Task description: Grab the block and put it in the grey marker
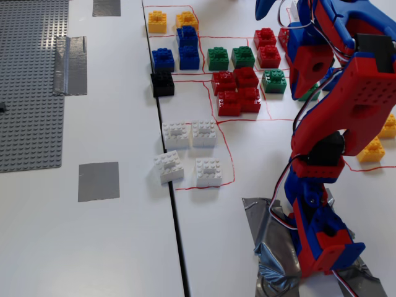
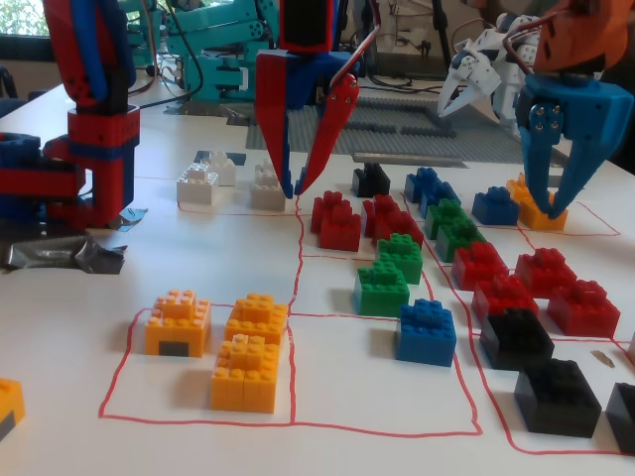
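1. Drawn into a narrow V at the jaws of the red-and-blue gripper [image 2: 295, 192], tips nearly meeting; cannot tell whether touching. Pinching nothing.
2. Hanging tips-down well above the table [image 2: 377, 382], near the green bricks beside the red bricks [image 2: 337, 220].
3. Lying well apart from those tips: the block [image 2: 248, 373], yellow-orange, studs up, inside a red-outlined pen at the front of a fixed view, touching a like brick behind it [image 2: 258, 317] and near a third [image 2: 178, 322] to its left.
4. Seen again at the right edge of a fixed view as two orange bricks [image 1: 372, 150] partly hidden by the arm [image 1: 365, 93].
5. Lying bare on the far side of the table seam: the grey marker [image 1: 98, 181], flat and dull, left of the white bricks, nothing on it.
6. Further up that side: a wrinkled shiny tape strip [image 1: 70, 65] on the edge of the grey studded baseplate [image 1: 31, 80].
7. Elsewhere in the pens: blue [image 2: 427, 330], green [image 2: 382, 288] and black bricks [image 2: 516, 337]
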Robot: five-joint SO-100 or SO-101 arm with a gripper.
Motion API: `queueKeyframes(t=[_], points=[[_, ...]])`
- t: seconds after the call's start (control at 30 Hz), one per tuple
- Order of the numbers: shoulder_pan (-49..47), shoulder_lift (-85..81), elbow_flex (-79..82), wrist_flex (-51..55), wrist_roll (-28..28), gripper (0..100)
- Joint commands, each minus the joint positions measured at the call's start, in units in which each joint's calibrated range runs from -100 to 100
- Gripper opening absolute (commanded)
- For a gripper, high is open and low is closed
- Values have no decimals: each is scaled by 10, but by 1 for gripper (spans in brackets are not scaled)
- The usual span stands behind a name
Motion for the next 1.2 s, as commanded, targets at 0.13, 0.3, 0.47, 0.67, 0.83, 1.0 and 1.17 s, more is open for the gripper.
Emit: queueKeyframes(t=[0.13,0.3,0.47,0.67,0.83,1.0,1.17], points=[[13,46,-47,-116,-5,0],[14,46,-47,-116,-4,0],[16,45,-48,-116,-8,0],[53,14,-57,-80,-37,0],[92,-29,-69,-23,-42,0],[142,-35,-176,98,-69,0],[194,-36,-218,170,-90,0]])
